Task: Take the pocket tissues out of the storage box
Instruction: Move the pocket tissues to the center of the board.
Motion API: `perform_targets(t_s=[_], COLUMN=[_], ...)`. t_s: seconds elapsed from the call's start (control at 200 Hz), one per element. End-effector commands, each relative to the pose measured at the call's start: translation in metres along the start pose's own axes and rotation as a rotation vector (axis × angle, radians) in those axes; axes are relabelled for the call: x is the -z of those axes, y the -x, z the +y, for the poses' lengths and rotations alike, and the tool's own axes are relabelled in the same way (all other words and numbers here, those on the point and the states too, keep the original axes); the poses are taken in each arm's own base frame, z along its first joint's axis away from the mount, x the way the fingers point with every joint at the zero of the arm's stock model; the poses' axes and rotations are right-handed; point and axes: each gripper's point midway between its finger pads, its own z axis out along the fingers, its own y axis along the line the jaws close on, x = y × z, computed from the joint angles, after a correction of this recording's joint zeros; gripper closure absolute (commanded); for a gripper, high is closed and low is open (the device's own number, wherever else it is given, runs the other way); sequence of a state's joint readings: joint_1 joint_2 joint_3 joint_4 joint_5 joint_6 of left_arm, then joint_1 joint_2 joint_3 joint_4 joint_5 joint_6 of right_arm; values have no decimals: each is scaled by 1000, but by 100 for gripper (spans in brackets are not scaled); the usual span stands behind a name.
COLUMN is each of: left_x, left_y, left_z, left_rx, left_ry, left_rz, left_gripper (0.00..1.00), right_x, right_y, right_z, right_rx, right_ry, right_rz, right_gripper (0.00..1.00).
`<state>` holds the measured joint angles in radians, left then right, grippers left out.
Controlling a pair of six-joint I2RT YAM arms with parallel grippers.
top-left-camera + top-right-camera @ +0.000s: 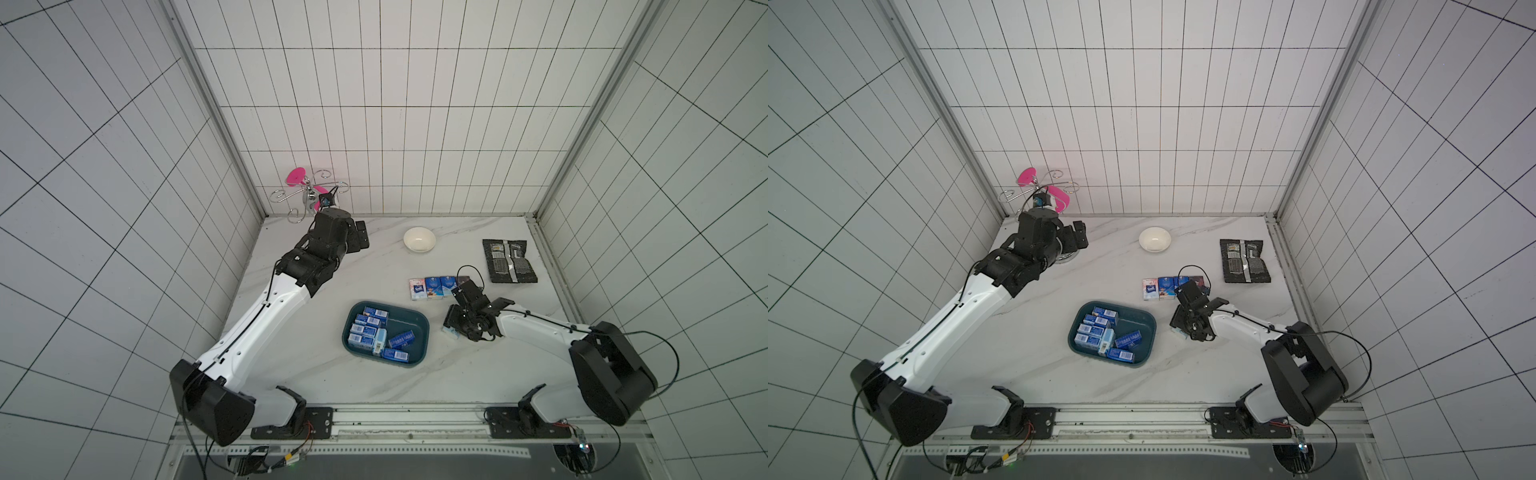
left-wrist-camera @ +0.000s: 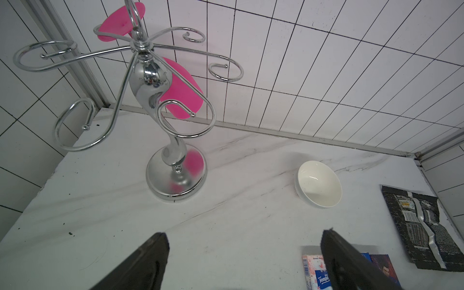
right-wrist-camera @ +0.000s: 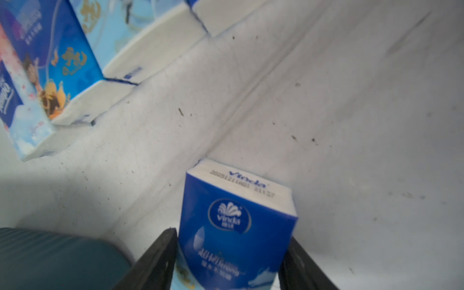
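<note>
The dark teal storage box (image 1: 420,328) (image 1: 1149,328) sits mid-table with several blue pocket tissues (image 1: 368,332) inside. A row of packs (image 1: 432,287), one pinkish-white (image 2: 313,271), lies on the table behind it. My right gripper (image 1: 451,330) (image 3: 232,234) is low over the table just right of the box, closing around a blue pack (image 3: 236,221), with a finger to each side. A corner of the box (image 3: 50,258) shows beside it. My left gripper (image 1: 360,236) (image 2: 244,238) hangs open and empty at the back left, well away from the box.
A white bowl (image 1: 419,240) stands at the back centre. A flat black foil packet (image 1: 509,261) lies at the back right. A chrome stand with pink pieces (image 1: 309,195) (image 2: 150,82) rises in the back left corner, close to the left wrist.
</note>
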<state>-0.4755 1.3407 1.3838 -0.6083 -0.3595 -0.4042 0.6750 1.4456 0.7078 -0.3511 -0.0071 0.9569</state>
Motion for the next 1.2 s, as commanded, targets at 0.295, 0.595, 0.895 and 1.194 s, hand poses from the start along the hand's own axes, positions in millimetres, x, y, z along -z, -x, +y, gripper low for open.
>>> perform_targets(t_s=[0.295,0.595,0.895,1.194], left_x=[3,7,14,21], left_y=[7,11,10,14], left_z=[-3,-4,-3,-1], left_rx=[18,-1,4,8], left_ry=[-10,-13,-27,-29], left_rz=[-29,-29,-26,-38], left_gripper=[2,2,2,2], right_x=[17,5,11,23], right_y=[21,22,44,62], right_z=[-16,-26,-29,-42], right_rx=[207,305,405,467], right_ry=[-21,-24,-70,-190], right_rz=[21,153,178,183], right_gripper=[41,41,40,28])
